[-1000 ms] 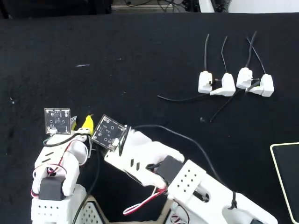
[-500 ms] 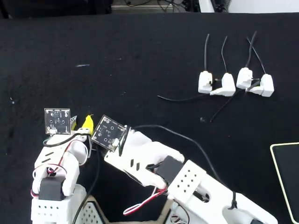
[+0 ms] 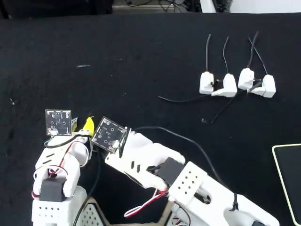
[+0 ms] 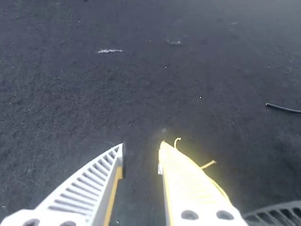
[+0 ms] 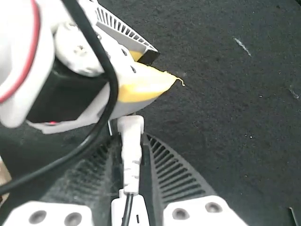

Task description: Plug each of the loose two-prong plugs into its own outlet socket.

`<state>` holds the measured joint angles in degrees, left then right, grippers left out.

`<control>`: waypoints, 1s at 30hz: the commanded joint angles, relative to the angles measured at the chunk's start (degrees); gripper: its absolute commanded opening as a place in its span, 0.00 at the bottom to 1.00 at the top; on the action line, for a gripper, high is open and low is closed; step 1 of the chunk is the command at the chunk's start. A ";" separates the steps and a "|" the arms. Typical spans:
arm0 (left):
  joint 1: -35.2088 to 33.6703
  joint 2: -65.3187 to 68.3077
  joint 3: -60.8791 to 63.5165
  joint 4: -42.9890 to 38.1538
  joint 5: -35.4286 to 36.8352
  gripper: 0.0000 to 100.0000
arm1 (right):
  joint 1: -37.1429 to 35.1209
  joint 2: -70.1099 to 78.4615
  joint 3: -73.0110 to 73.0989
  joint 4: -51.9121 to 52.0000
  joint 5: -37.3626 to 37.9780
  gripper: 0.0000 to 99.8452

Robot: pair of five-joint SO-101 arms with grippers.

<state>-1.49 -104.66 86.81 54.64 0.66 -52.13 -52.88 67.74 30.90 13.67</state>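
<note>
Black tabletop (image 3: 141, 61) is spread beneath both arms. A white plug (image 5: 130, 157) is clamped lengthwise in the right gripper (image 5: 130, 139), cable trailing back, likely readied for insertion. The white sockets (image 3: 229, 85) are well apart from it. The left gripper (image 4: 141, 147) is held slightly parted, empty.

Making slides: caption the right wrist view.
Right gripper shut on a white plug, close beside the left gripper's yellow finger, above the black table.

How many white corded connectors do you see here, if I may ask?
5. Four connectors lie in a row at the table's far right; the fifth connector sits in the right gripper. Others may be hidden.
</note>
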 commanded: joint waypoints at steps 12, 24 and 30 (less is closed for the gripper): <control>0.13 0.18 -0.13 -0.70 -0.70 0.13 | -0.53 -2.15 -3.12 2.29 -0.53 0.01; 0.40 0.18 0.84 -0.88 -0.79 0.13 | -0.53 -2.15 -3.82 3.08 -0.53 0.01; 0.13 0.35 1.19 -2.20 -0.88 0.13 | -0.53 -2.15 -3.91 3.16 -0.53 0.01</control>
<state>-1.41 -104.22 88.40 53.58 0.22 -52.13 -52.97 67.74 33.98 13.67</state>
